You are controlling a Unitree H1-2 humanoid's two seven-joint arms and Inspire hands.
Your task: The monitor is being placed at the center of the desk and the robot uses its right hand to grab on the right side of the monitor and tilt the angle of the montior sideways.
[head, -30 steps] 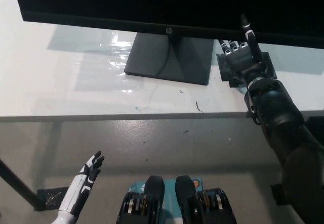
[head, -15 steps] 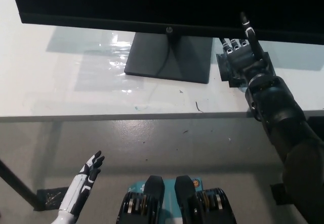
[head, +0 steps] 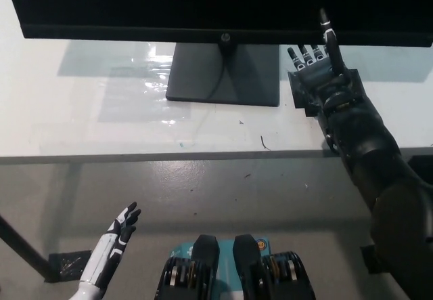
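I see my black right hand, fingers spread wide, against the wide black flat-screen monitor's lower edge at two o'clock; white left hand rests open at seven.

A white worktop fills the upper half of the frame — on it stands the monitor, its dark square base at upper centre.

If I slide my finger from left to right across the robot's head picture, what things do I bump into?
White left hand resting low at the left → monitor stand base on the desk → black right hand, fingers apart, reaching up to the monitor's bottom edge.
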